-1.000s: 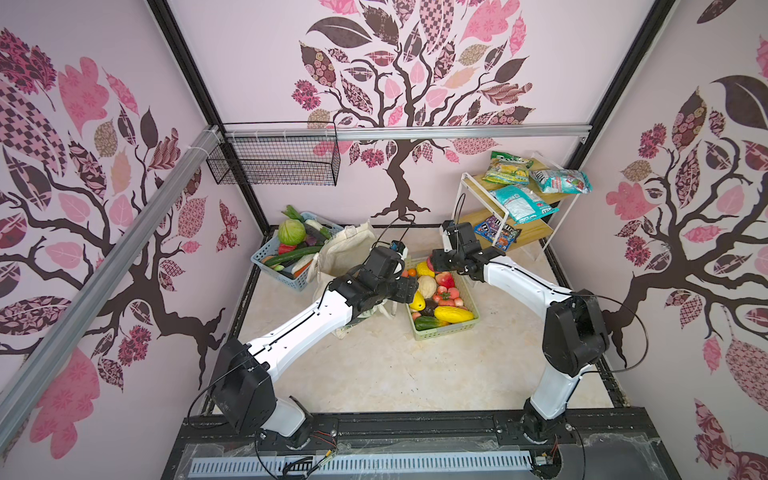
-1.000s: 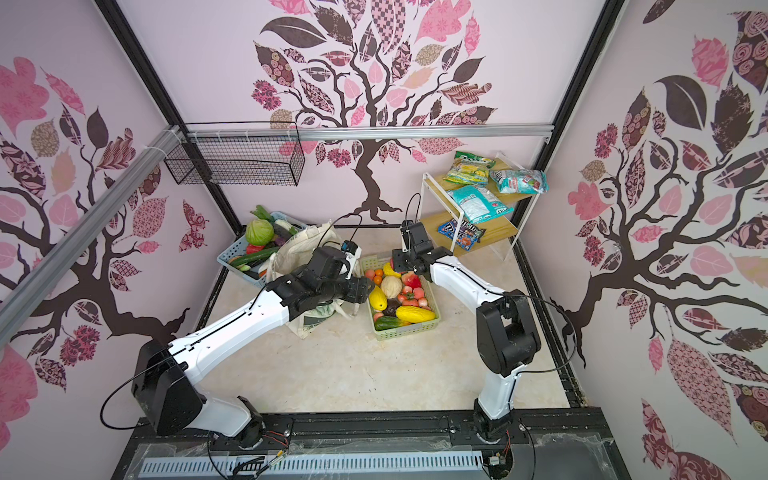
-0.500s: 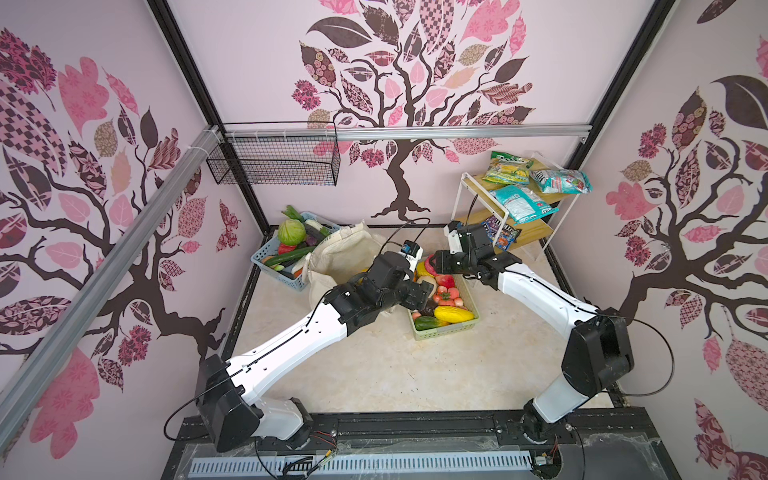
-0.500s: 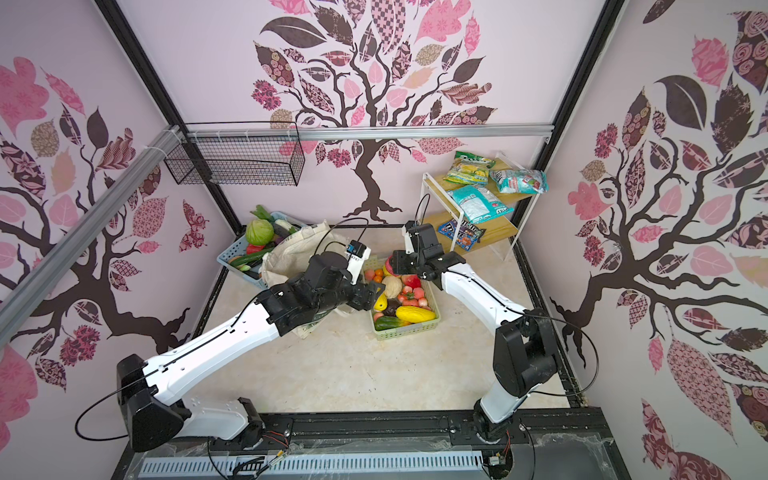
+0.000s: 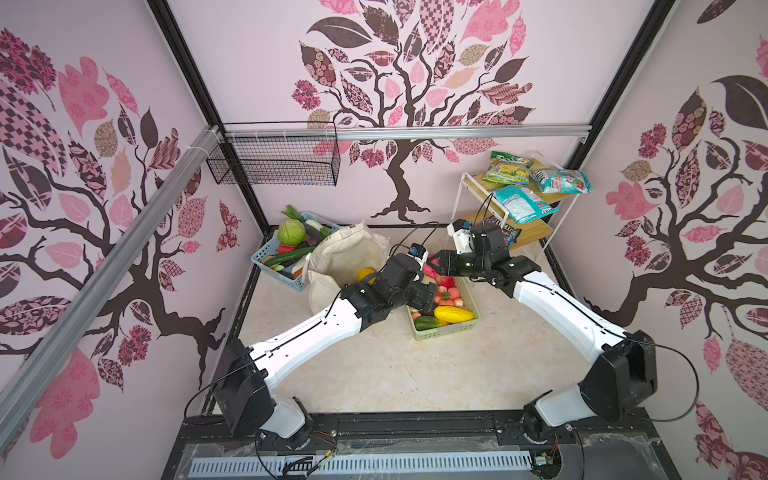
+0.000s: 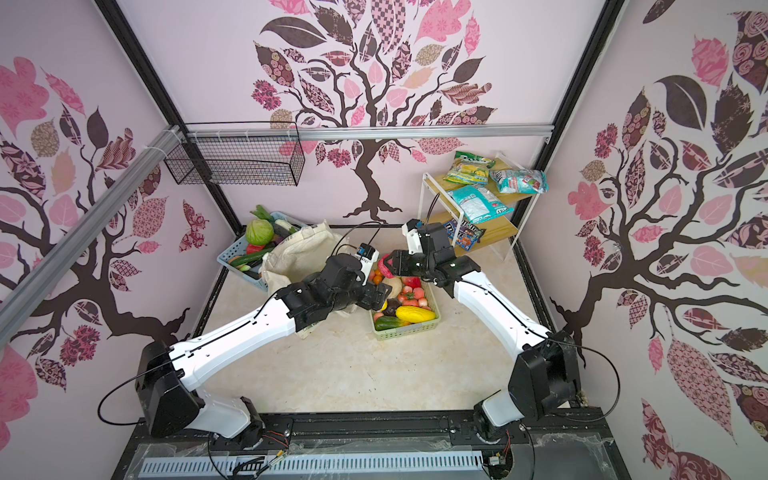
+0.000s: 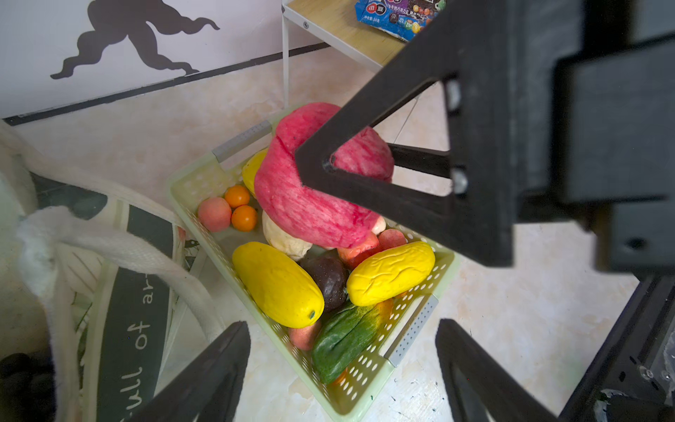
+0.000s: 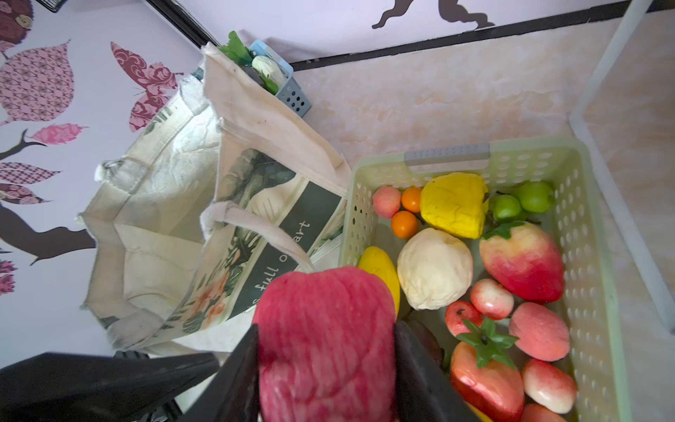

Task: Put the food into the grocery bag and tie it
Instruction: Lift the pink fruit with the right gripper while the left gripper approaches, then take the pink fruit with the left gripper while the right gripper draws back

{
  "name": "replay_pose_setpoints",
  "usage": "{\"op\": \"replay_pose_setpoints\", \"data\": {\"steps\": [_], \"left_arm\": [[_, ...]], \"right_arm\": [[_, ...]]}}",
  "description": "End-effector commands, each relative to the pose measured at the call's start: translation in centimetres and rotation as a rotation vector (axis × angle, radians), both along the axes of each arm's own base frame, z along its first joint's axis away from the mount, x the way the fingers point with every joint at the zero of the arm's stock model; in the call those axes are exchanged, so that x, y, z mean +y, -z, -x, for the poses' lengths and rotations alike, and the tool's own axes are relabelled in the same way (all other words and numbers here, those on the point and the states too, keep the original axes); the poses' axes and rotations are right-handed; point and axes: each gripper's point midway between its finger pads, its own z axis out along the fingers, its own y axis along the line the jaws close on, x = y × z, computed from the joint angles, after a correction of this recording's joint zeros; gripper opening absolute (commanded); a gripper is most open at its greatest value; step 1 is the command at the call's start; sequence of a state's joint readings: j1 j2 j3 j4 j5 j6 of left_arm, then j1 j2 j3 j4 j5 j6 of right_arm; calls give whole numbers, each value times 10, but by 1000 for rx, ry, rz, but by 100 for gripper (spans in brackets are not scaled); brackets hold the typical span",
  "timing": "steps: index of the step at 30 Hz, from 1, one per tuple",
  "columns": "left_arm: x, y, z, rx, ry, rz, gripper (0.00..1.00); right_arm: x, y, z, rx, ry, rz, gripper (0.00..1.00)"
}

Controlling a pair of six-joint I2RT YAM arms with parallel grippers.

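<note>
Grocery bag (image 8: 157, 226) stands open near the table's (image 5: 374, 365) far edge, untied, a yellow fruit visible inside: packing judged barely begun. Green basket (image 8: 591, 292) beside it brims with fruit (image 8: 434, 266). Blue basket (image 5: 282, 280), far-left corner, holds vegetables (image 5: 291, 230). Right gripper (image 8: 325, 350) clamps a red fruit (image 7: 303, 204) over the green basket. Left gripper (image 7: 341, 325) gapes wide, empty.

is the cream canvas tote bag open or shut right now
Open. In the right wrist view the mouth of the cream canvas tote bag gapes wide, its pale inside walls showing.
</note>
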State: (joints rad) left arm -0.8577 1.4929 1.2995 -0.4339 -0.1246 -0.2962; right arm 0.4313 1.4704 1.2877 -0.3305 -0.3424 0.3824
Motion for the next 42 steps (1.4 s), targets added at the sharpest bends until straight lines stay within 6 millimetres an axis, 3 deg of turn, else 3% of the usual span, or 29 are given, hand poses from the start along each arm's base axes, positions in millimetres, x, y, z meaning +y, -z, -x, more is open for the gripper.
{"op": "replay_pose_setpoints", "data": {"steps": [1, 21, 24, 31, 37, 42], "left_arm": [[1, 0, -9, -12, -35, 9, 84], [-12, 0, -17, -7, 38, 39, 85], [-11, -1, -21, -12, 42, 48, 82], [-10, -4, -18, -19, 72, 60, 64], [-10, -11, -15, -21, 80, 82, 61], [-4, -21, -21, -26, 48, 104, 61]], "right_arm": [[0, -18, 19, -3, -34, -44, 44], [15, -12, 45, 78, -159, -121, 43], [17, -11, 50, 93, -175, -134, 43], [16, -13, 47, 96, -157, -143, 46], [11, -17, 39, 82, -104, -137, 61], [3, -32, 28, 30, -33, -141, 71]]}}
